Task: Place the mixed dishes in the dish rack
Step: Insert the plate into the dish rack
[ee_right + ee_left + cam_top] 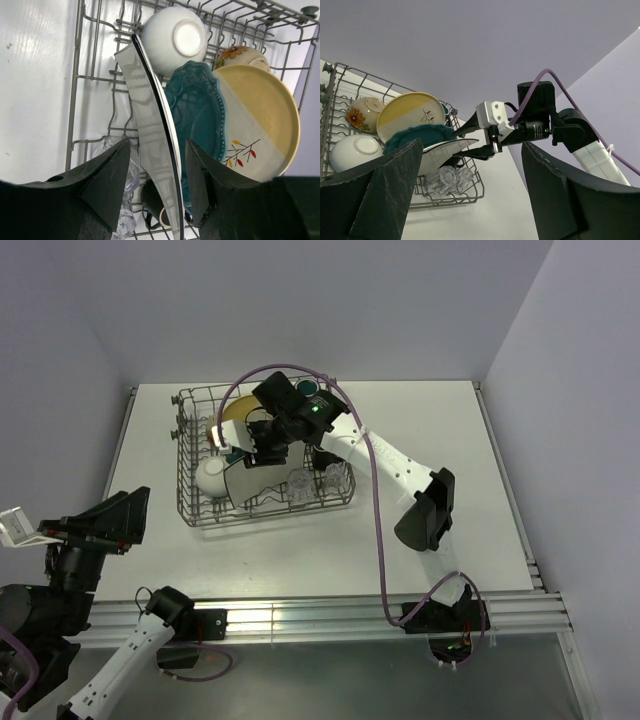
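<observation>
Mainly the danger is around the white square plate [150, 125]. It stands on its edge inside the dish rack [187, 480], leaning toward the teal scalloped plate [197, 110]. The right fingers [112, 180] are half apart, one on each side of it. A small gap shows on both sides, so they do not clamp it. If the plate is not seated between the tines, I think it can fall against the teal plate. It can also slide down onto the clear glasses [300, 481] just beside it. If the arm pulls back at an angle, a finger can hook the dark rim and drag the plate out. The left fingers [385, 195] are wide and empty, well apart from the rack, near the left edge of the table [420, 420], so they give no help.

Counted in the rack:
- one white square plate
- one teal plate
- one yellow-cream plate [260, 115]
- one plain white bowl [172, 37]
- one cream bowl with a flower [245, 55]
- two glasses, maybe three, because they overlap
- one dark mug [152, 202], which shows under the plates
</observation>
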You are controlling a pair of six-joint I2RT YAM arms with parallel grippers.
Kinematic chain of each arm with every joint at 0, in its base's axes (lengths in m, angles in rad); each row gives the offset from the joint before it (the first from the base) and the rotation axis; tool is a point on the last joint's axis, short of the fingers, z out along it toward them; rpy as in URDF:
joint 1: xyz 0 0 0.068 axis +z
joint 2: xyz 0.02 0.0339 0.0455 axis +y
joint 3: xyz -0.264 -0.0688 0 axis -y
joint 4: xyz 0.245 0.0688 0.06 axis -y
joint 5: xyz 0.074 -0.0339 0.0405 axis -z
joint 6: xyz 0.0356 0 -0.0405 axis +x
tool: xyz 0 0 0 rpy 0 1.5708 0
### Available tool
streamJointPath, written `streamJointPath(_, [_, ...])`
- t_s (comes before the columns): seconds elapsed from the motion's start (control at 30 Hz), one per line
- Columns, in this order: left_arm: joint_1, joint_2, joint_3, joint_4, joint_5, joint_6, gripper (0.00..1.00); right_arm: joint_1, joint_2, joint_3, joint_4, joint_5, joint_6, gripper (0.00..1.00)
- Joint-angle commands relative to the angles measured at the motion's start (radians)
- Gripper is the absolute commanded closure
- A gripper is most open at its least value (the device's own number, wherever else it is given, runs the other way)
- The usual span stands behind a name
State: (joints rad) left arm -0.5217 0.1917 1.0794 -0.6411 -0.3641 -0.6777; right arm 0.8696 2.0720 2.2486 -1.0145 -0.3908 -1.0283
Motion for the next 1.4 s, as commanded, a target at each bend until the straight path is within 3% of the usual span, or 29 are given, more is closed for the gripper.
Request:
streamJointPath(0.0, [-0.004,-0.008,0.01,0.021,0.014,-0.011,0.14,-0.007,-0.063,0.046,0.018,-0.034,0.011,0.44])
streamJointPath(0.47, [-0.004,0.026,0.008,-0.012,0.016,-0.017,0.11,-0.044,-0.093,0.149,0.037,-0.074,0.138,0.43])
streamJointPath(0.6, [-0.004,0.064,-0.006,-0.015,0.033,-0.017,0.09,-0.11,-0.151,0.114,0.089,-0.134,0.276,0.37])
streamJointPath(0.67, [-0.004,0.081,-0.013,-0.012,0.045,-0.016,0.08,-0.174,-0.203,0.079,0.123,-0.181,0.39,0.28])
streamJointPath(0.77, [-0.004,0.097,-0.032,0.004,0.054,-0.013,0.03,-0.257,-0.274,-0.004,0.174,-0.253,0.534,0.28])
streamJointPath(0.8, [-0.004,0.101,-0.039,0.009,0.054,-0.011,0.01,-0.32,-0.292,-0.059,0.206,-0.261,0.577,0.24])
streamJointPath(0.83, [-0.004,0.106,-0.042,0.015,0.054,-0.01,0.01,-0.352,-0.315,-0.095,0.227,-0.261,0.665,0.13])
streamJointPath(0.97, [-0.004,0.14,-0.058,-0.005,0.048,-0.008,0.01,-0.506,-0.444,-0.272,0.278,-0.191,0.819,0.04])
streamJointPath(1.13, [-0.004,0.167,-0.107,-0.037,0.051,-0.034,0.01,-0.719,-0.556,-0.53,0.338,-0.128,0.987,0.01])
streamJointPath(1.37, [-0.004,0.14,-0.136,-0.063,0.031,-0.059,0.01,-0.853,-0.71,-0.77,0.415,0.013,1.027,0.0])
